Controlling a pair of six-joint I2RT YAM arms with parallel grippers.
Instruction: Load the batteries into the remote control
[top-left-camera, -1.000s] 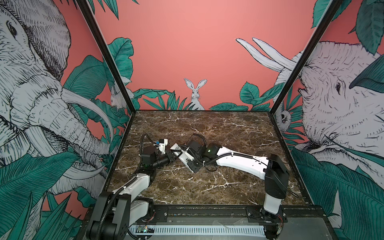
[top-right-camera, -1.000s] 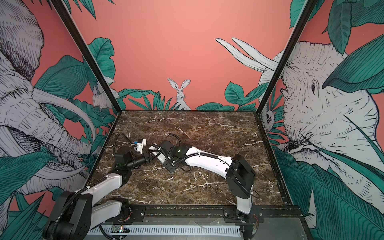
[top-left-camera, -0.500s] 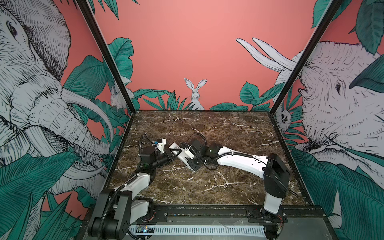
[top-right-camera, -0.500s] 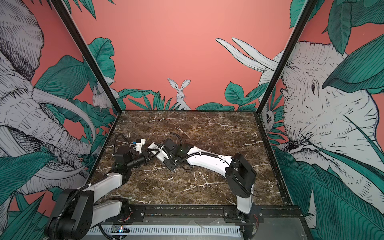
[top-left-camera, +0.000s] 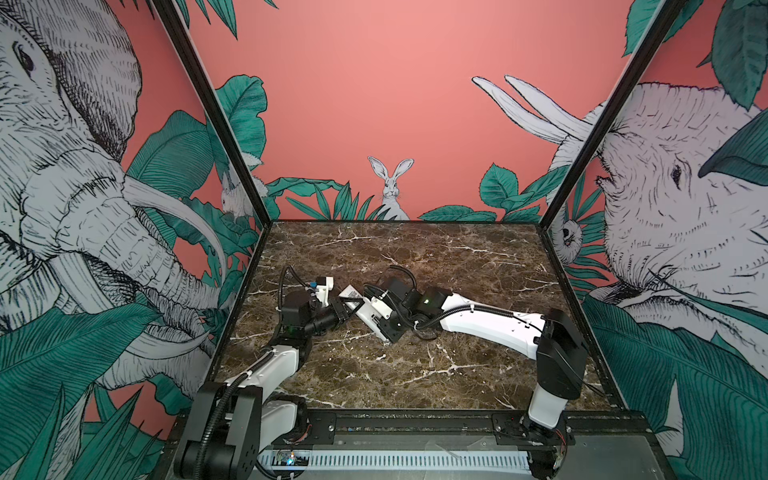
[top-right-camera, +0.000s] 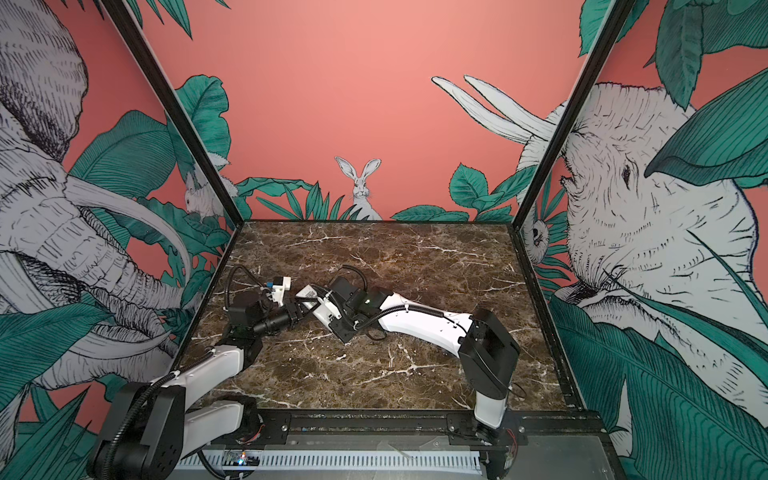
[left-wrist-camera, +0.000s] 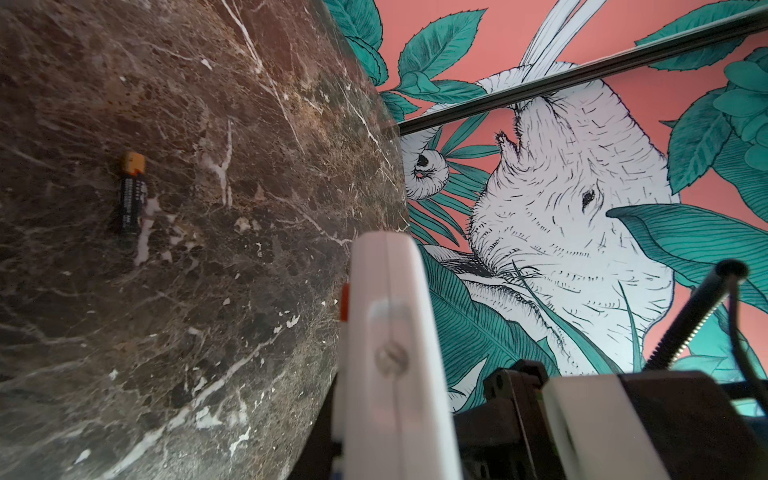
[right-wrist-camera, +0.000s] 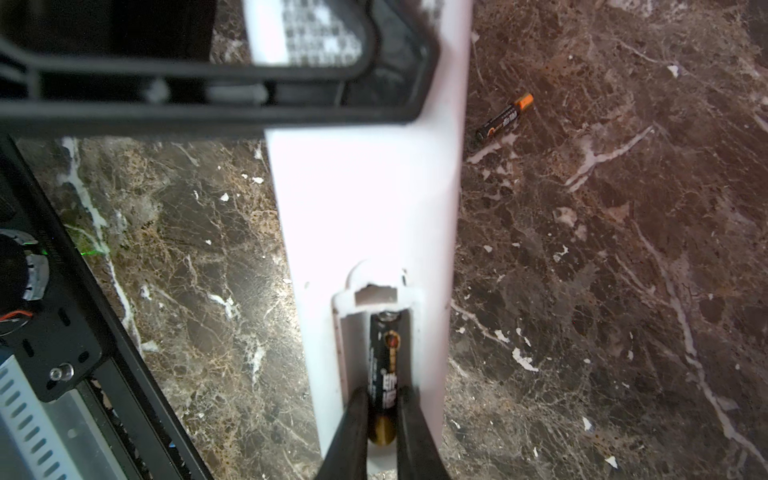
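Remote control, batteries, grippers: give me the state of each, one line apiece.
remote control, back up, held by the left gripper
battery bay, open, one slot filled, one empty
first battery, in the bay between fingers of the right gripper
second battery, loose on the marble table
left gripper, shut on the remote control
right gripper, flanking the first battery; grip or release unclear

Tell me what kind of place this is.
Probably a robot test booth, not a home: left arm and right arm mounted at a black front rail, a marble-look tabletop, walls papered with a jungle mural.
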